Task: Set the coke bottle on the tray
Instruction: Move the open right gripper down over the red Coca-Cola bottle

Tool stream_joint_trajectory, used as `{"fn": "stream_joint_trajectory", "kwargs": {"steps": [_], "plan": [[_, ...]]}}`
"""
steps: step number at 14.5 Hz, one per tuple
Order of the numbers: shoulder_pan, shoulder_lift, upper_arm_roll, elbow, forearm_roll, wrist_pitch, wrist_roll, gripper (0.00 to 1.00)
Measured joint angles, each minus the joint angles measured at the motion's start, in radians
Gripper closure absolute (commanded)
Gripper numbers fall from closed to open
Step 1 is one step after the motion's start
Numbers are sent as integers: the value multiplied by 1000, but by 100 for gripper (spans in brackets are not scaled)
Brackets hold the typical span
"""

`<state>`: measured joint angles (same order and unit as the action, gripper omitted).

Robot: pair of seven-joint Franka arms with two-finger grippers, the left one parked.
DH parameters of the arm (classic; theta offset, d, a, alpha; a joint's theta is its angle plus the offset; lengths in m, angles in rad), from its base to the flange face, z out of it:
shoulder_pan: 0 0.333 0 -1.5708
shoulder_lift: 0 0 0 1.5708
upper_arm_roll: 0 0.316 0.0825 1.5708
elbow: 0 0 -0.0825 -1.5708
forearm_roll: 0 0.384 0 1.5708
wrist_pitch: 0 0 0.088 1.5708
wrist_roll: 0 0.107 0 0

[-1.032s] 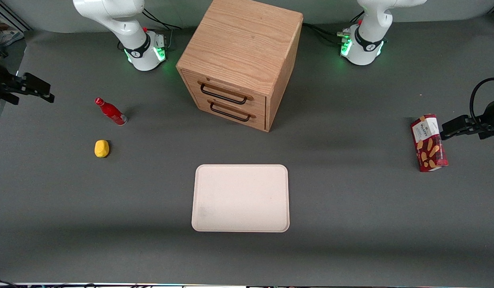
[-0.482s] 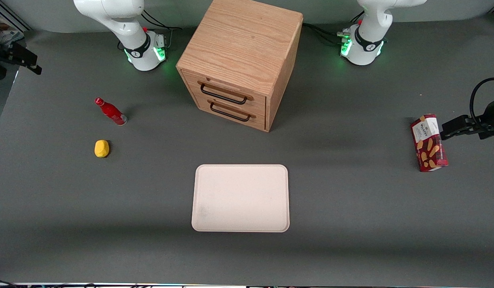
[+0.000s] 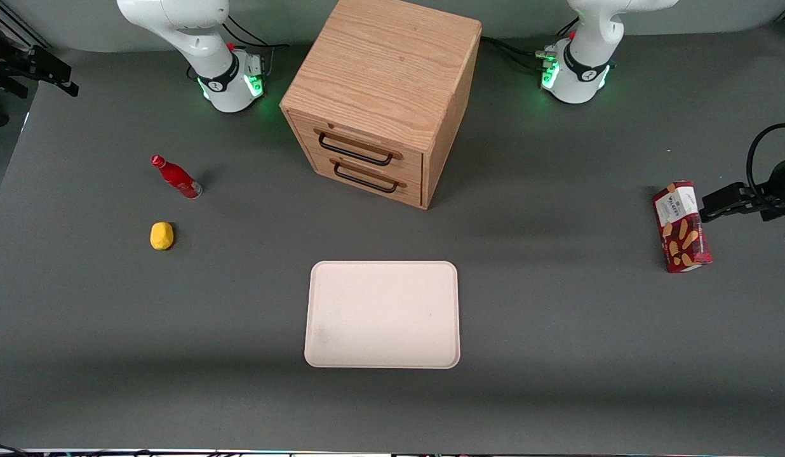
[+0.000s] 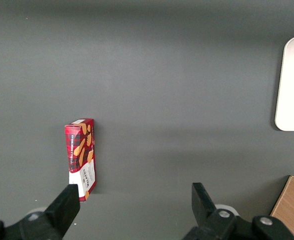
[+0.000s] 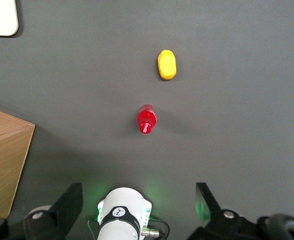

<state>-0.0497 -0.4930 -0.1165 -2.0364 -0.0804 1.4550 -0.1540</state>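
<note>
Dark grey table (image 3: 557,355) fills the scene; oak two-drawer cabinet (image 3: 383,95) at twelve o'clock; soft, even overhead light.

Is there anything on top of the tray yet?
No. The tray holds nothing; its whole pale surface shows. The coke bottle stands on the table near the yellow lump. The robot's hand is open, up high at the working arm's end.

Even overhead light, soft shadows beside cabinet (image 3: 383,95), green glow at arm bases, sharp focus
</note>
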Motion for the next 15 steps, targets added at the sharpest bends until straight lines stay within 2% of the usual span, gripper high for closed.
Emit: {"fn": "stream_joint_trajectory", "kwargs": {"steps": [6, 15], "plan": [[1, 1, 1, -158, 0, 176, -1, 0], [1, 16, 2, -478, 0, 559, -1, 0]]}}
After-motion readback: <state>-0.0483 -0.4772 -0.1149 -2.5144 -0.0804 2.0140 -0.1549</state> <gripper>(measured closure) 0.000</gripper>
